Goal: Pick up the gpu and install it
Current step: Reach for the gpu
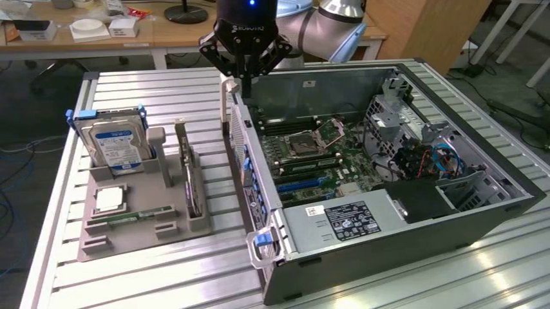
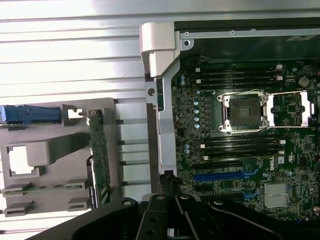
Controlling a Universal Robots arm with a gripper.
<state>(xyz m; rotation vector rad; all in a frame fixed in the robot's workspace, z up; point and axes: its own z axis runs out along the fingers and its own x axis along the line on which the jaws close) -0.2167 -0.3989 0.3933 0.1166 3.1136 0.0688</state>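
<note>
- In the exterior view the gripper (image 1: 246, 84) hangs above the far corner of the open computer case (image 1: 481, 212), on the exterior view's left. Its jaws are pressed together with nothing between them.
- The gpu (image 1: 192, 183) is not yet picked up. It stands on its long edge in a slot of the grey tray (image 1: 159, 193), on the side nearest the case, and its silvery bracket (image 1: 182, 132) rises at the far end.
- The exterior view also gives me heights. The hard drive (image 1: 116, 148) stands upright with its blue-white label, a processor chip (image 1: 110, 199) lies flat, and a green memory stick (image 1: 131, 217) lies low beside the chip.
- The wrist view looks straight down, so the gpu (image 2: 99, 155) becomes a thin edge-on strip between the tray (image 2: 55, 172) floor and the case wall.
- There I see that the gripper (image 2: 170, 181) sits over the case wall, well apart from the card.
- The wrist view lays the board out flat for me, with the open processor socket (image 2: 245, 112), dark memory slots on both sides of it, and blue expansion slots (image 2: 225, 176).
- The exterior view adds the labelled power supply (image 1: 344, 222), the blue cables (image 1: 442, 161) and the slatted metal table (image 1: 172, 277) under everything.
</note>
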